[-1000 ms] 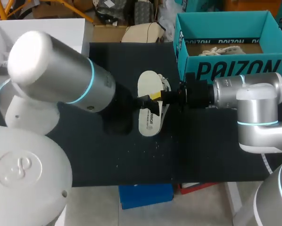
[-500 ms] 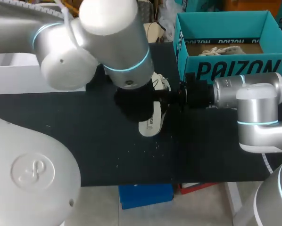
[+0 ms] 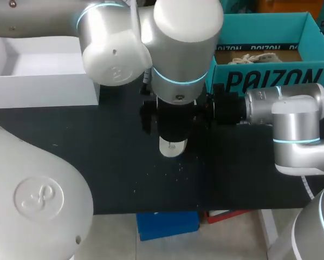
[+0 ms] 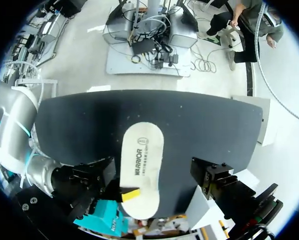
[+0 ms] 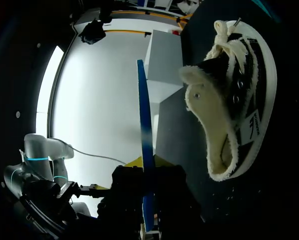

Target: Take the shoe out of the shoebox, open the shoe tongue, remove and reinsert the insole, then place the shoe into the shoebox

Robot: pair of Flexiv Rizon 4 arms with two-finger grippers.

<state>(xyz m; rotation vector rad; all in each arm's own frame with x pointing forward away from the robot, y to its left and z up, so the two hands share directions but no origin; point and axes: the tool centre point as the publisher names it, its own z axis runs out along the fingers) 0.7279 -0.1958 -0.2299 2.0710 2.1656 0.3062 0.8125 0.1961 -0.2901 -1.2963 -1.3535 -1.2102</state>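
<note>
Right hand (image 4: 128, 195) is clamped on the white foam insole with dark print (image 4: 142, 170). One yellow tip sits on the insole's face near one end. In the right wrist view the insole runs edge-on straight out from between the fingers, so I call it a firm two-sided grip. The insole hangs over the black surface (image 3: 97, 162), roughly mid-surface. In the head view only its lower end pokes out from under my left arm (image 3: 178, 54).

The left hand (image 3: 170, 127) hovers directly above the insole, looking down on it. It is wide open. It holds nothing I can see.

The black-and-white canvas sneaker with white laces (image 5: 234, 95) stands upright on the surface just beside the insole, mouth gaping toward the right hand. It is hidden in the head view. The teal cardboard shoebox (image 3: 259, 81) stands open at the far right, behind the right arm. There is something pale and laced inside it, unclear what.

Progress, my read:
- The shoe is out of the box.
- The tongue looks pulled open.
- The insole is fully out.
- Still to do: feed the insole back into the shoe, seat it, then put the shoe in the box.

About halfway.
</note>
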